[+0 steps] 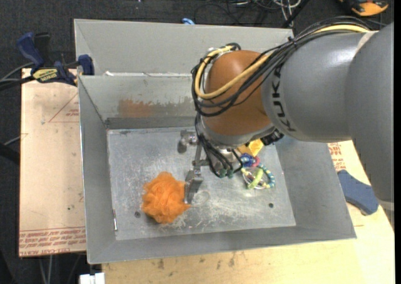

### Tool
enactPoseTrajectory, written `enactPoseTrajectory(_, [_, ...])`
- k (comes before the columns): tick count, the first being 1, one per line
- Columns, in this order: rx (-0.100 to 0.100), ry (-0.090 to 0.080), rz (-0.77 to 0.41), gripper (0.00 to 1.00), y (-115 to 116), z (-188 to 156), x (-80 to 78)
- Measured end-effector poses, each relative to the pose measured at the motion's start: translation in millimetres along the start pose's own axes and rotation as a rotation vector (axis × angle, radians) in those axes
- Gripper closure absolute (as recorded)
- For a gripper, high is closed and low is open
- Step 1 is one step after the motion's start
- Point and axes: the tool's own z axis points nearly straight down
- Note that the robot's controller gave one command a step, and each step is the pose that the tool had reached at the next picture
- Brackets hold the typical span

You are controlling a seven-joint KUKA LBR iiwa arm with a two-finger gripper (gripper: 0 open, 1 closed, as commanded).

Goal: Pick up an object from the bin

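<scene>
Orange fluffy clump (164, 197), roundish, no clear long axis, lies near-left; my gripper (191, 187) touches its right edge, spread I cannot tell.

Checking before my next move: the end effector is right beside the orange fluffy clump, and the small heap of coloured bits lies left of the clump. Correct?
One slip: in the camera view the small heap of coloured bits lies right of the orange fluffy clump, not left. The end effector is right beside the clump, as you said.
</scene>
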Motion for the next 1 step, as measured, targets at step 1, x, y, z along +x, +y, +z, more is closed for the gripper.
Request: enactPoseTrajectory(1, [0.001, 0.012, -0.163, 0.00, 24.1, 18.1, 17.0])
